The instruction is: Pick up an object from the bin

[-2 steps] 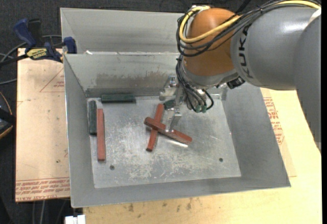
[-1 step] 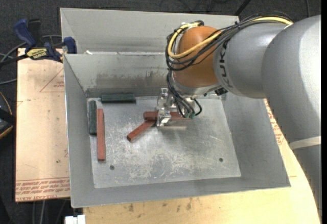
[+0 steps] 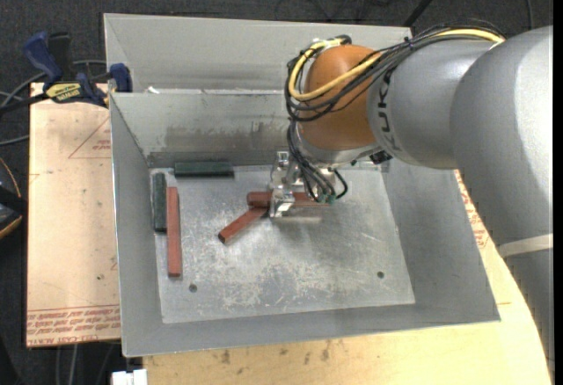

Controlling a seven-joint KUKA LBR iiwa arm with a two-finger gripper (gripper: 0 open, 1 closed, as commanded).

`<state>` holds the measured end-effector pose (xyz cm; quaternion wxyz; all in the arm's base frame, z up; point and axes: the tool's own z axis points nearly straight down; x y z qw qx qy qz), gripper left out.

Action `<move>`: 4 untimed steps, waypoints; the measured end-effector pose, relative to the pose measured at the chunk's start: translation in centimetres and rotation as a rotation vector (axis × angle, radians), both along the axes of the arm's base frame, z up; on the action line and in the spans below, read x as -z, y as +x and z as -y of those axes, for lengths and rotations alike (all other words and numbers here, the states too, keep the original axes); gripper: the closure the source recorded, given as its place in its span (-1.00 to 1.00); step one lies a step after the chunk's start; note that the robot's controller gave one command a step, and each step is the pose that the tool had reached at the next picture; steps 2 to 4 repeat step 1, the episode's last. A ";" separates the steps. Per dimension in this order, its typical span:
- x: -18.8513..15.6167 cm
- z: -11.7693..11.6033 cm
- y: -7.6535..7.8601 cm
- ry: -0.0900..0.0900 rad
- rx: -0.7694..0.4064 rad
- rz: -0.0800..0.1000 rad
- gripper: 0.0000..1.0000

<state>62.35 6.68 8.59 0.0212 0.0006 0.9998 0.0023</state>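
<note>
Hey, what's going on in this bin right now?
A robot arm reaches in from the right. Its gripper is low in the middle of the grey bin, at the spot where a long level red-brown stick and a shorter slanted red-brown stick meet. Whether it has hold of either cannot be told. On the left, a dark green bar and a red-brown bar lie side by side. A second green bar lies by the back wall.

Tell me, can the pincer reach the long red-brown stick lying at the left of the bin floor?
Probably yes. The red-brown stick lies flat with nothing on it and bare floor on the side toward the pincer. Only the dark green stick close beside it could crowd a grasp.
</note>
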 end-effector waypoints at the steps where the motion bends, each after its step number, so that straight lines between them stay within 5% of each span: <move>1: -12.3 0.5 -0.8 -0.004 -0.005 -0.038 1.00; 4: -12.3 0.5 -0.8 -0.004 -0.005 -0.038 1.00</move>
